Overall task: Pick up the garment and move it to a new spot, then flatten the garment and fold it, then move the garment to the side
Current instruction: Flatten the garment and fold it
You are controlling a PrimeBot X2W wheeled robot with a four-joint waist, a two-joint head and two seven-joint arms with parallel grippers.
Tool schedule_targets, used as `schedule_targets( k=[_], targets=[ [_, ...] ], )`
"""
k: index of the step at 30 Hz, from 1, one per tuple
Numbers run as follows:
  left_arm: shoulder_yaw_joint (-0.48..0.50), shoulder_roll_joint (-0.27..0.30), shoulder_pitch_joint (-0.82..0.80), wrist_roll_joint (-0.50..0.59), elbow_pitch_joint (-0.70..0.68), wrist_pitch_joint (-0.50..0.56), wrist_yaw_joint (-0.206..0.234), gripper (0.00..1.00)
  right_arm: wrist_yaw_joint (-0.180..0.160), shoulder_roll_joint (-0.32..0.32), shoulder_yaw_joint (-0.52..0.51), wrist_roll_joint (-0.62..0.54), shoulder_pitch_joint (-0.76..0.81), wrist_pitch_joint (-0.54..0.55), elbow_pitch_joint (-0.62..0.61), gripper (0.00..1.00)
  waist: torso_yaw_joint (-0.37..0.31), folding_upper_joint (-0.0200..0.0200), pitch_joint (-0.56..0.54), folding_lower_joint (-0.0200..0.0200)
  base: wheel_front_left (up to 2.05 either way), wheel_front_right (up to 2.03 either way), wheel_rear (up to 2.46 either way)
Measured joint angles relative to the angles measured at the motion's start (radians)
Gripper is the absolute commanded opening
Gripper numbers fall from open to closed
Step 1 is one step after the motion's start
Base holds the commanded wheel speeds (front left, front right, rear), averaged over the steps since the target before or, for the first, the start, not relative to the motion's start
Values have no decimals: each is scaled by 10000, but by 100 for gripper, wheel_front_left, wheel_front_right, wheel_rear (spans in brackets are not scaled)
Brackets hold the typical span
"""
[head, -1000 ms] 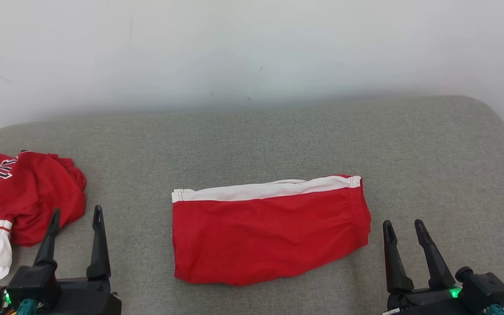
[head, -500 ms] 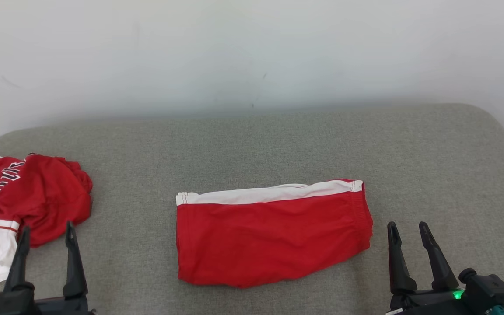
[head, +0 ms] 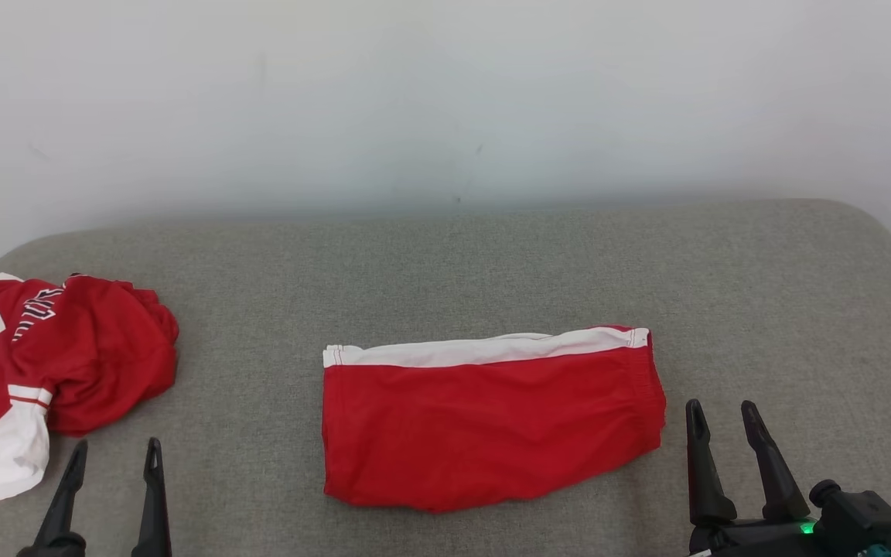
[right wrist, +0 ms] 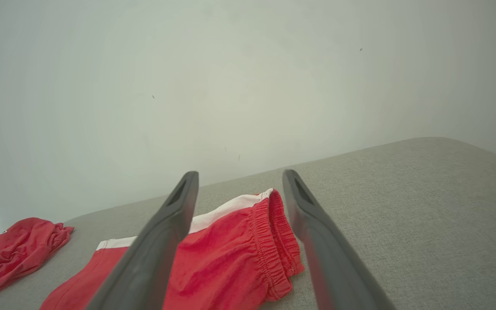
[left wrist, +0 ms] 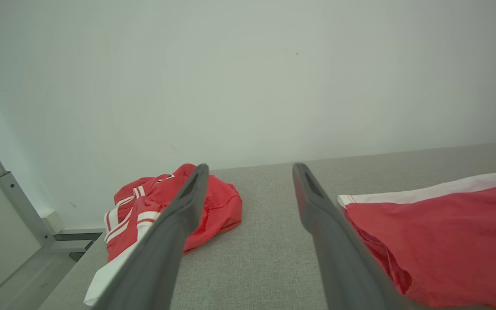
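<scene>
We find the folded red shorts with a white side stripe lying flat near the middle of the grey fabric-covered tabletop, the white stripe along their far edge and the gathered elastic waistband at the end on the robot's right. The near edge curves a little and a few soft creases cross the red cloth. Our left hand shows at the lower left of the head view, its two long dark fingers spread wide and pointing away from us with nothing between them; it is well apart from the shorts and near a crumpled red-and-white jersey that sits at the left end of the tabletop. In the left wrist view the jersey lies beyond one finger and the hemmed corner of the shorts beside the other, with bare grey fabric in the gap. Our right hand shows at the lower right, likewise spread wide and empty, just beside the waistband end of the shorts without touching it; a small green light glows on its body. In the right wrist view the waistband shows between its two fingers, resting on the tabletop beyond them. A plain pale wall rises behind the far edge.
</scene>
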Motion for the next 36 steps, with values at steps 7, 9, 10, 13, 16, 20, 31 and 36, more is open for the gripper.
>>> schedule_targets(
  k=[7,9,10,13,16,20,31,36],
  targets=[
    [249,-313,384,359,-13,0,-4,100,0,10,-12,-151,8,2,188,100,19,0,-34,0,0,0,0],
    [284,-405,480,437,-40,0,-46,100,0,2,-8,-242,8,2,259,100,1,0,-17,0,0,0,0],
    [301,-454,520,477,-46,0,-52,100,0,-2,-21,-280,8,2,288,100,-6,0,-8,0,0,0,0],
    [336,-619,583,487,-98,0,-192,100,0,2,-25,-445,14,2,412,100,-23,0,9,0,0,0,0],
    [389,-754,662,545,-104,0,-261,100,0,4,-54,-581,40,0,568,100,-27,0,30,0,0,0,0],
    [479,-869,662,629,-79,0,-351,100,0,-6,-52,-784,40,2,926,100,-20,0,69,0,0,0,0],
    [466,-1183,389,872,36,0,-579,100,0,-966,370,-922,-2409,470,3653,100,161,0,250,0,0,0,0],
    [267,-1285,65,909,190,0,-755,100,0,-1354,575,-905,-3693,522,5666,100,464,0,387,0,0,0,0]
  ],
)
